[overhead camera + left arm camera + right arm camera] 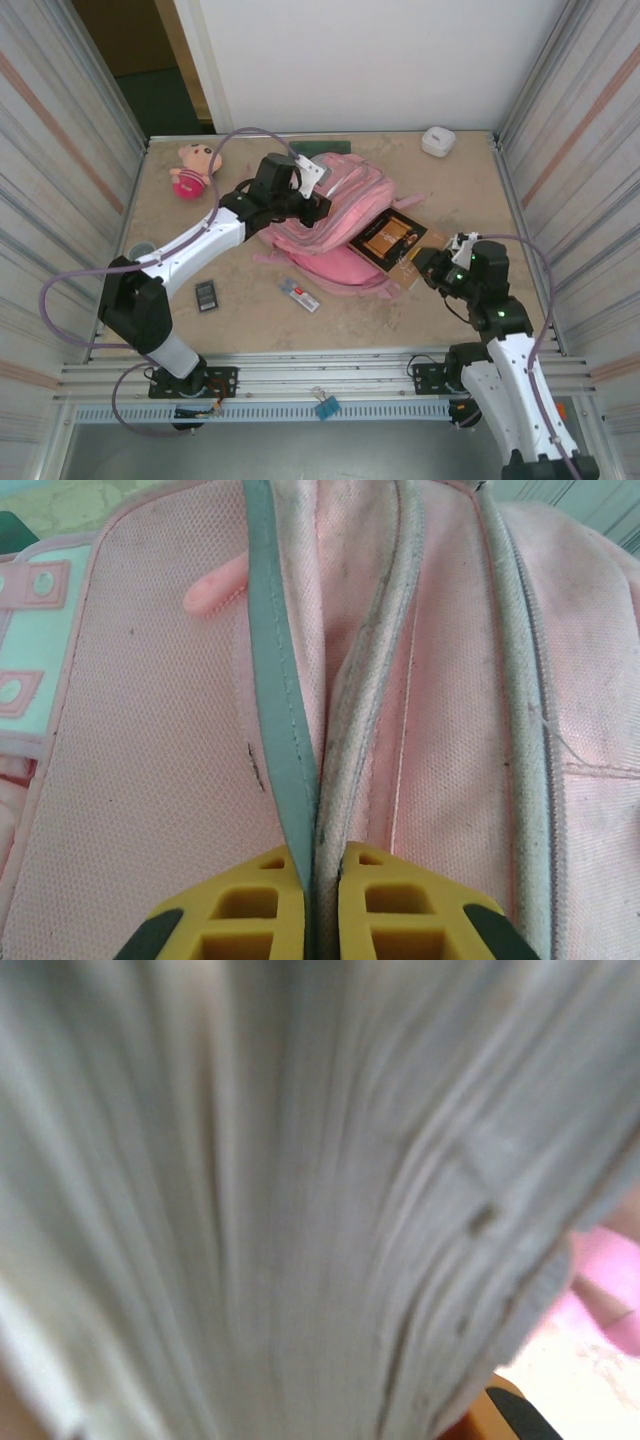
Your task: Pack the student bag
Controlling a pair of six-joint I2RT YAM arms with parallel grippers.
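Pink backpack (345, 215) mid-table. The left gripper (320, 885) pinches its grey strip (283, 720); the right gripper (427, 263) clamps a book (388, 240) leaning on the backpack.

1 bag (350, 195), 1 book (388, 240), 1 doll (192, 170), 1 clip (326, 405)

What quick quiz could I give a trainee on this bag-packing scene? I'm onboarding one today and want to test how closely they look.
1. True or false: the left gripper is shut on a grey trim strip of the pink backpack.
2. What does the right gripper hold? A: a calculator. B: a dark-covered book. C: a pencil case.
3. Which toy lies at the far left of the table?

Key: 1 true. 2 B. 3 the pink plush doll.
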